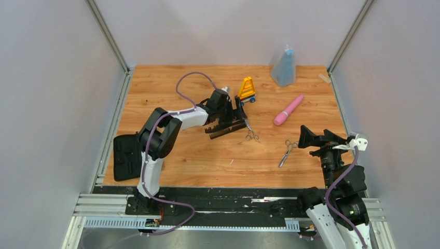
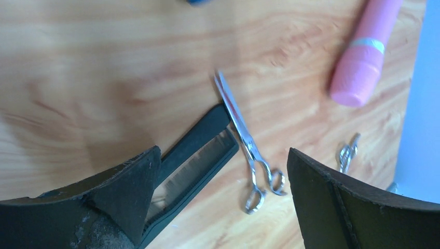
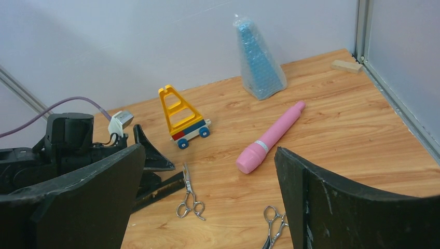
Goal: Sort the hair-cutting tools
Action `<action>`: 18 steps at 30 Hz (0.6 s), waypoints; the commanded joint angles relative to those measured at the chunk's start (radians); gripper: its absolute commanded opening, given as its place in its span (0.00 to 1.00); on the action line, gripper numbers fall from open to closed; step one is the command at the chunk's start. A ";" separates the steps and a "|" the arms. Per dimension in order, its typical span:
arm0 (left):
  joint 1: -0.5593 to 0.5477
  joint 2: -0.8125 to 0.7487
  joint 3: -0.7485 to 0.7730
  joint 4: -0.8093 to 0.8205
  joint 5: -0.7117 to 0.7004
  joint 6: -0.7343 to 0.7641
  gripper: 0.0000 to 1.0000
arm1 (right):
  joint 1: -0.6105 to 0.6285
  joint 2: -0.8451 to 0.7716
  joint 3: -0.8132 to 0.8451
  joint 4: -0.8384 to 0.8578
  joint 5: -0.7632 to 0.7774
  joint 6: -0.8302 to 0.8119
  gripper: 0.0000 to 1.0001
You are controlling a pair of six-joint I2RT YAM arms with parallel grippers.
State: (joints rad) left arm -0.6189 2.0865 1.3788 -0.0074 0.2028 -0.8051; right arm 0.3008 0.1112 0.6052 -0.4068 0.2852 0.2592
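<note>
The left gripper [image 2: 223, 152], jaws spread and empty, hovers over a comb [image 2: 197, 150] lying against scissors [image 2: 248, 142]. It should probably straddle one alone. The right gripper [image 1: 307, 140] waits, likewise spread, beside other scissors [image 1: 287, 151].

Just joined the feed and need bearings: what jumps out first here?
The open left gripper hovers over a black comb and a pair of scissors at its tip, mid-table. A pink wand and a yellow toy sit farther back; a second pair of scissors lies near the open right gripper.
</note>
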 commanded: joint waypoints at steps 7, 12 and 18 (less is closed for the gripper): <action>-0.075 -0.208 -0.079 -0.255 -0.161 0.006 1.00 | 0.009 -0.010 0.002 0.029 -0.020 -0.016 1.00; -0.012 -0.417 -0.121 -0.465 -0.478 0.059 1.00 | 0.009 -0.007 0.002 0.028 -0.024 -0.017 1.00; 0.205 -0.680 -0.357 -0.577 -0.621 0.042 1.00 | 0.008 -0.004 0.002 0.029 -0.032 -0.017 1.00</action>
State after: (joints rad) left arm -0.5426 1.5455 1.1393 -0.4362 -0.2340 -0.7753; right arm 0.3008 0.1112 0.6048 -0.4068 0.2714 0.2588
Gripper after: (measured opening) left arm 0.998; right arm 0.998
